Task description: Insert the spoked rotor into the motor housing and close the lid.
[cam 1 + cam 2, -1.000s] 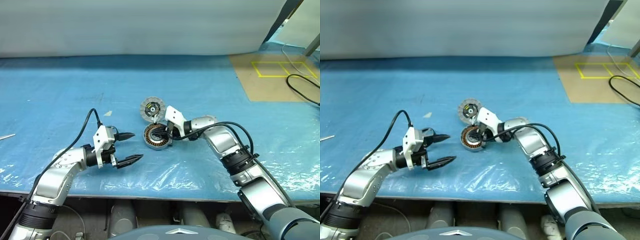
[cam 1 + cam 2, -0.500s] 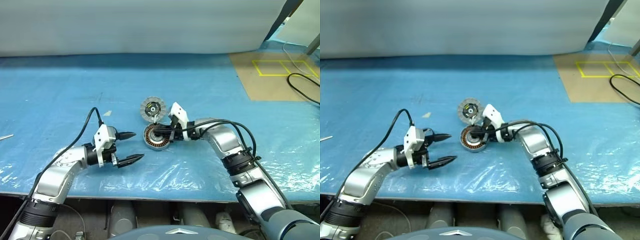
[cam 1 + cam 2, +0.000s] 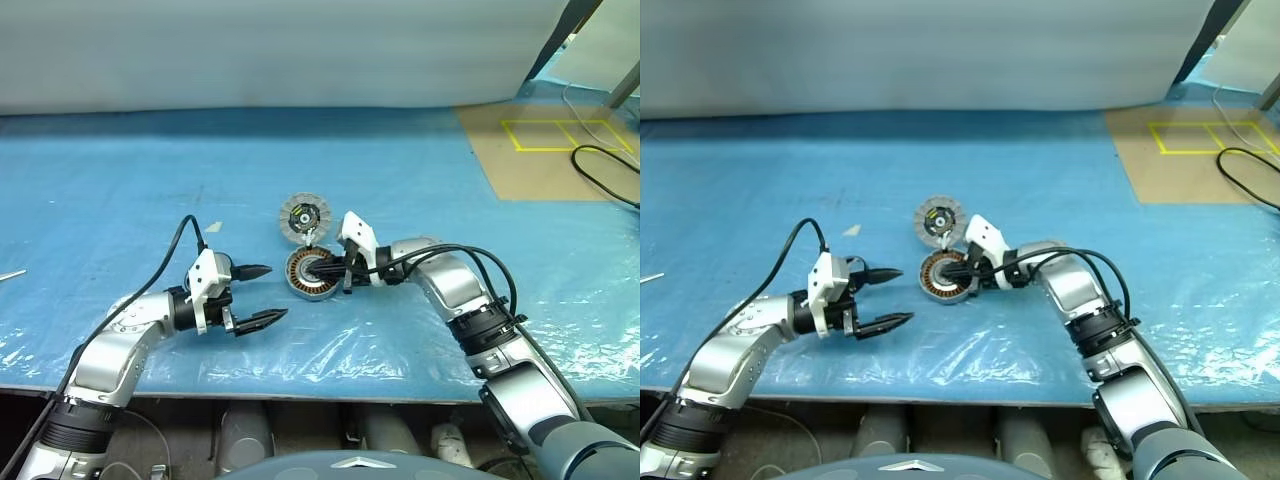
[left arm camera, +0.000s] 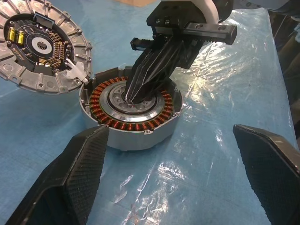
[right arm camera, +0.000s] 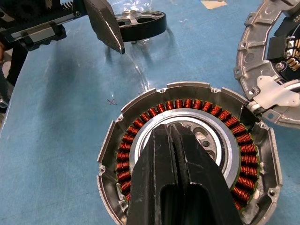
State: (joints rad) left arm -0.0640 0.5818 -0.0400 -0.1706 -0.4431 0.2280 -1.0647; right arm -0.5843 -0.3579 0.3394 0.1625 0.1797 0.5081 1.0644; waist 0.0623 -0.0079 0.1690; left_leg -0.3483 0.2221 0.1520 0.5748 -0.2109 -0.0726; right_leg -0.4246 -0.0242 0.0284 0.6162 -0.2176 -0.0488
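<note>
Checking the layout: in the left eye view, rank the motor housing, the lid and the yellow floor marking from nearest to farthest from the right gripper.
1. Motor housing: the shut right gripper is inside it.
2. Lid: open, just behind the housing.
3. Yellow floor marking: far back right.

Overhead head pair, close opposed wrist views of motor housing (image 4: 131, 115)

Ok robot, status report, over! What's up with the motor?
Left gripper: jaws open, empty. Right gripper: jaws shut, tips in motor housing centre. Spoked rotor out on table, lid open. Right gripper blocks the housing.
</note>
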